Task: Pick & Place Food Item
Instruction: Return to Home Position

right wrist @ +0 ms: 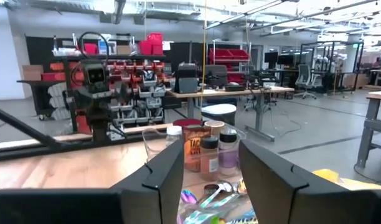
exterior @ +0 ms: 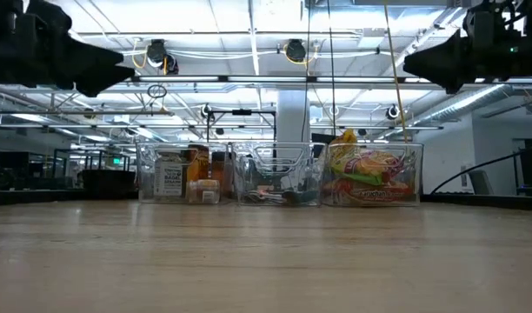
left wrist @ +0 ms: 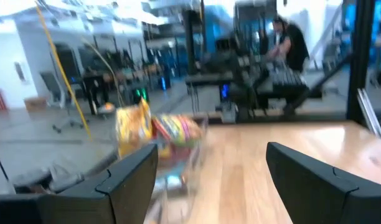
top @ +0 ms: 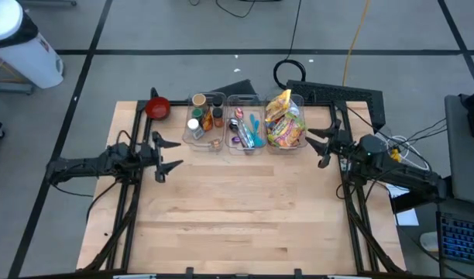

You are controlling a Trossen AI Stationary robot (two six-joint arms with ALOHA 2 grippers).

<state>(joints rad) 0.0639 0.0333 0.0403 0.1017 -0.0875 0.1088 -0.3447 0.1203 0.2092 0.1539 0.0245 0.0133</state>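
Bright snack packets fill the right-hand one of three clear bins at the table's far middle; a yellow packet sticks up from it. The low view shows these packets too. My left gripper hovers open over the table's left side, pointing level toward the right, with nothing between its fingers. My right gripper hovers open near the right edge, beside the snack bin, pointing level toward the left, with nothing between its fingers. Both stand well above the tabletop.
A bin of spice jars and a bin of utensils stand left of the snack bin. A red bowl sits at the far left. Bare wood spreads across the middle and near side. A person stands beyond the table.
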